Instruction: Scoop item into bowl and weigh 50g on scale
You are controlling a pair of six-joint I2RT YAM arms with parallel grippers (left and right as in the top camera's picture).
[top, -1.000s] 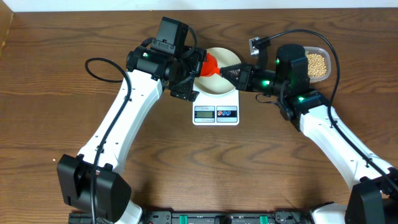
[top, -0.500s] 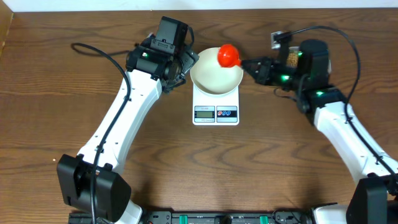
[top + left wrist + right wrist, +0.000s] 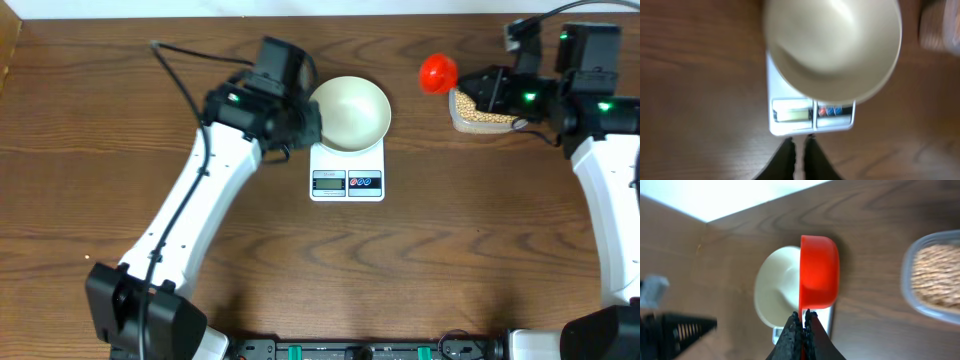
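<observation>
**Scoop swings away from the bowl to the bean container**

The right arm [image 3: 600, 170] has swept outward: a second ago it reached in over the scale, and now it sits by the table's [image 3: 450, 260] far right corner. The left arm [image 3: 215, 180] has barely shifted and stays at the bowl's left side. The bowl [image 3: 348, 112] still rests on the scale [image 3: 347, 182] and looks bare inside, so weighing has hardly begun; the likely next step is a dip into the clear container [image 3: 460, 123]. The red scoop [image 3: 437, 72], earlier above the bowl, now hangs just left of that container, where the beans [image 3: 487, 113] lie.

The overhead view shows scoop and container side by side, but it hides both sets of jaws. The right wrist view shows the right gripper [image 3: 803, 320] pinched tight on the scoop's thin handle, with the cup turned on its side and no beans visible in it. The left wrist view shows the left gripper [image 3: 800, 150] narrow and holding nothing, hovering just short of the scale's display end. The reading is too blurred to make out in any view.
</observation>
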